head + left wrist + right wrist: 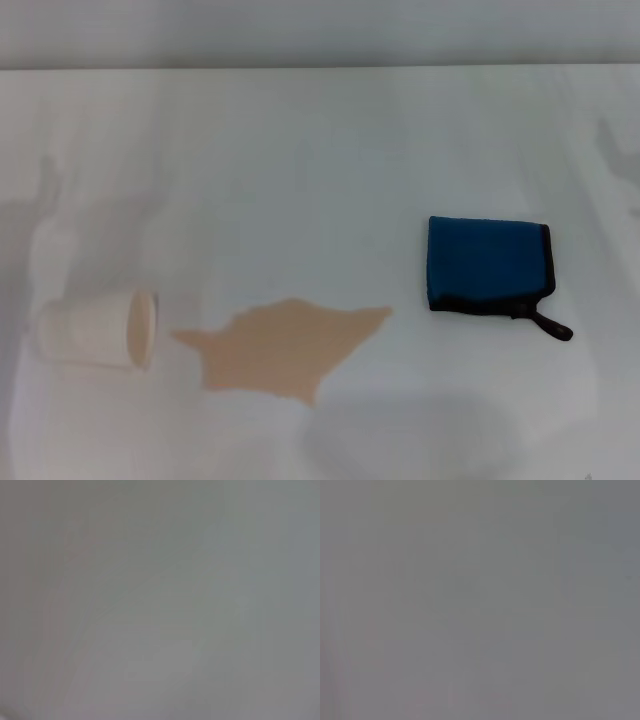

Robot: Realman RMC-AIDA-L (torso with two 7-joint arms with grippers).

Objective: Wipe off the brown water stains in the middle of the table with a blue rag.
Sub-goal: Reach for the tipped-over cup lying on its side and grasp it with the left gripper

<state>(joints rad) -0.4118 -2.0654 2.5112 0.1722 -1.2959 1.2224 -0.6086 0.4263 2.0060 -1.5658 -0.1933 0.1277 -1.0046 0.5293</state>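
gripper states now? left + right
Left gripper: not in view, state cannot be told.
Right gripper: not in view either. The rag lies untouched on the table.

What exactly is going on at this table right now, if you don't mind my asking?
Nothing is being handled yet. A tan puddle, the brown water stains, lies unwiped on the white table, next to a paper cup tipped on its side to the puddle's left. The blue rag lies folded to the puddle's right, apart from it and untouched. Neither gripper shows in any view, so the wiping has not started.
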